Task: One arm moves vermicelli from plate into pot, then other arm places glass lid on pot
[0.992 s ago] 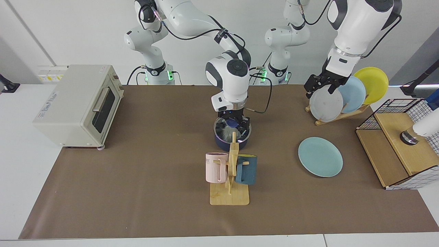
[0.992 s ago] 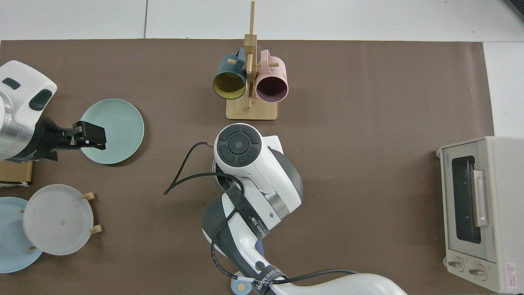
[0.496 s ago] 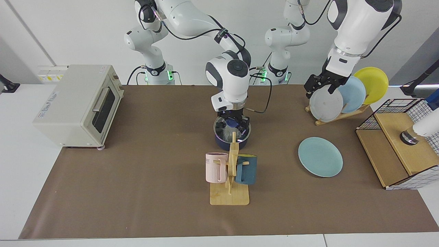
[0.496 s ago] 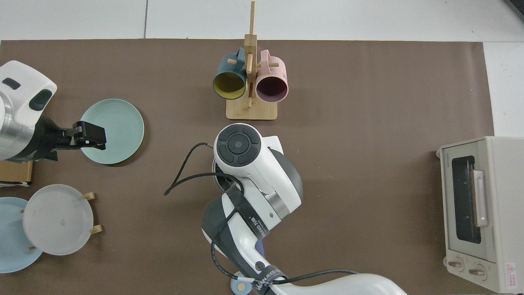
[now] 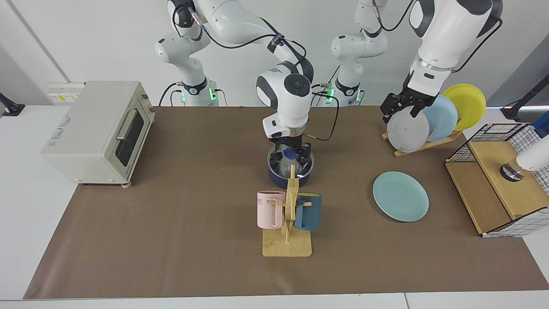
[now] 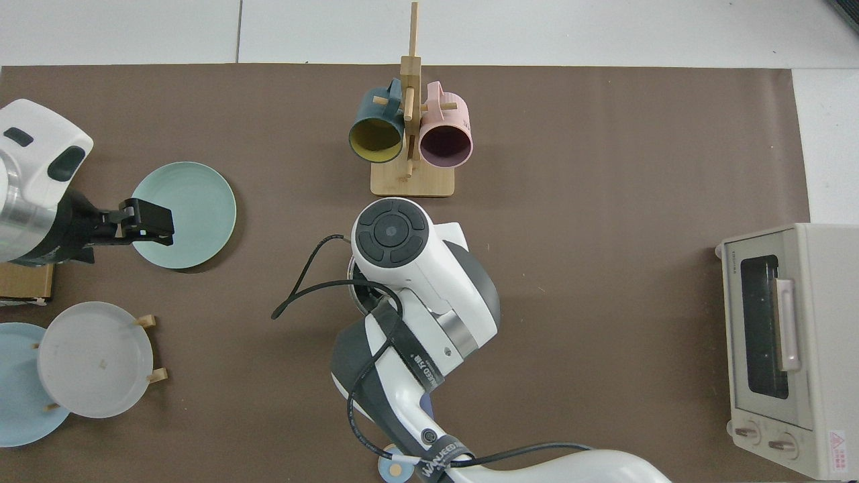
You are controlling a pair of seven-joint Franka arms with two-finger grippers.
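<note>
Resting on the round navy pot [image 5: 291, 169], the clear, metal-rimmed glass lid [image 5: 281, 162] covers wispy white vermicelli [image 5: 282, 164]. Right gripper [image 5: 293, 151]: fingers spread beside the lid's blue knob. Left gripper [image 5: 402, 104]: raised near the plate rack [image 5: 422, 143], fingers apart, empty. Flat teal plate [image 5: 400, 196] lies bare.

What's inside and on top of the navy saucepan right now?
The round glass lid with the blue knob sits on the small navy saucepan; the right tool is at the knob. Through the glass, a wispy white vermicelli clump shows. The wooden mug rack hides the pot's front.
</note>
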